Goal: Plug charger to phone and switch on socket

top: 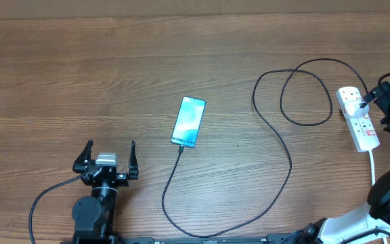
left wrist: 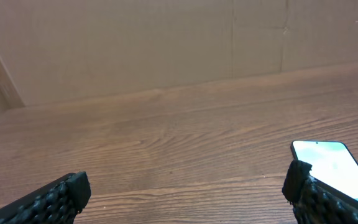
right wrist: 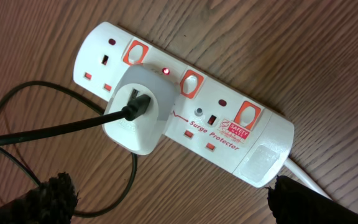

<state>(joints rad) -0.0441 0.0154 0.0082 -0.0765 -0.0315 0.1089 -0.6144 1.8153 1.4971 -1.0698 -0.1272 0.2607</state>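
Right hand (top: 386, 105) — released — hovers just beside the socket (top: 359, 116); left hand (top: 111, 146), released, left of the phone (top: 189, 122).

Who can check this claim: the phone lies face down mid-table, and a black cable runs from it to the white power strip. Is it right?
Not quite. The phone lies face up, its blue screen showing in the overhead view. The black cable does run from it to the white power strip.
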